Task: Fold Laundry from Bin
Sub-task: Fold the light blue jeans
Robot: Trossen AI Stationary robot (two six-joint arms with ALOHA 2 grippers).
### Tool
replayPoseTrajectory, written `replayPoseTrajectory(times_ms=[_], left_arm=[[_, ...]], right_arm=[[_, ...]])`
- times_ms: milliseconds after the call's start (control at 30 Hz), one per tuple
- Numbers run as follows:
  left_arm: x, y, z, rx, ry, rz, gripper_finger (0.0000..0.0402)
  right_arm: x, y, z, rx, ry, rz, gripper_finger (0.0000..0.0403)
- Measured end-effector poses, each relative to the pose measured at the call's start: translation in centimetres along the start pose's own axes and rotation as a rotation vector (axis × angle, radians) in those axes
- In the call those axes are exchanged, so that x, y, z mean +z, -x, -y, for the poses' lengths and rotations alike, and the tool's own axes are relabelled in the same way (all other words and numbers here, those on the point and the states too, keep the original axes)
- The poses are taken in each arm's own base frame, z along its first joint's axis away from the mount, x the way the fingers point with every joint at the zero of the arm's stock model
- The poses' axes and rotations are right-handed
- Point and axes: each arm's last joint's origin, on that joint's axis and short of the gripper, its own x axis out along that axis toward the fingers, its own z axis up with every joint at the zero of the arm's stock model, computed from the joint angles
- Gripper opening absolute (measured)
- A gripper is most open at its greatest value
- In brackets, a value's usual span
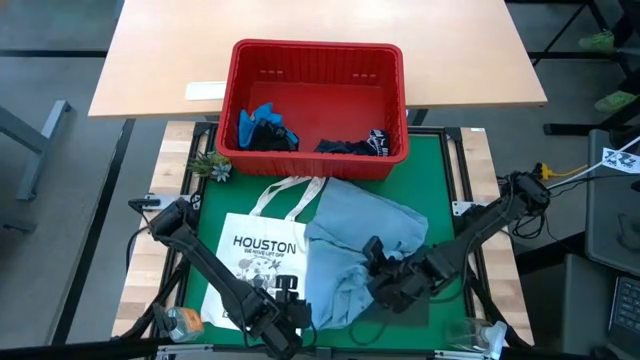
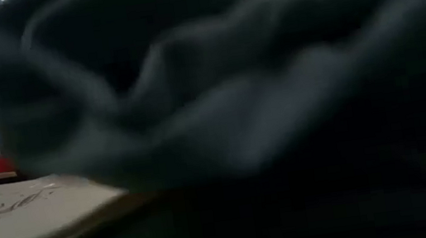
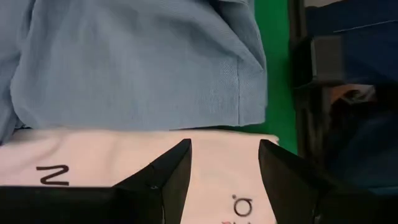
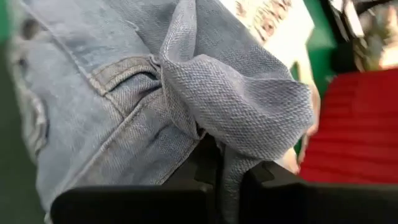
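Observation:
The light blue denim jeans lie crumpled on the green mat, their left edge over the white tote bag. My right gripper is shut on the jeans' near part. My left gripper is open above the tote's near right corner, with the jeans' hem just ahead of it. The red bin stands at the mat's far edge. It holds a bright blue garment and a dark navy one. I see no dark green garment. In the low view, dark cloth fills the picture. My right gripper pinches a bunched fold of the denim between its two fingers, several layers gathered together. The fingers come in from the table's right side. The fold bulges out past the fingertips, and the rest of the jeans lies slack on the mat.
A small plant ornament sits at the mat's far left corner. A bottle lies at the near left and a clear cup at the near right. A wooden table stands behind the bin.

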Motion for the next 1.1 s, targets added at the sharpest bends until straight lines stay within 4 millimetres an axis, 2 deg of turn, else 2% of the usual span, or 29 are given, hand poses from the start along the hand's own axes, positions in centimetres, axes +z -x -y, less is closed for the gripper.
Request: replayPoseTrajectory(times_ms=[167,533,767,1100], left_arm=[[0.0,-1.2,0.1,0.012,0.053,-0.008,0.0181],[0.2,-1.3,0.0,-0.025,0.152,-0.037,0.0181],[0.5,-1.5,-0.4,-0.042,0.175,-0.057,0.0181],[0.2,-1.4,-0.1,-0.046,0.214,-0.059,0.0181]], right_arm=[[-0.4,-0.6,1.1,-0.04,-0.069,-0.03,0.0023],[-1.2,-1.7,3.0,-0.063,-0.146,-0.073,0.0023],[-1.4,-1.8,3.2,-0.05,-0.15,-0.076,0.0023],[-1.3,-1.8,3.1,-0.022,-0.15,-0.068,0.0024]])
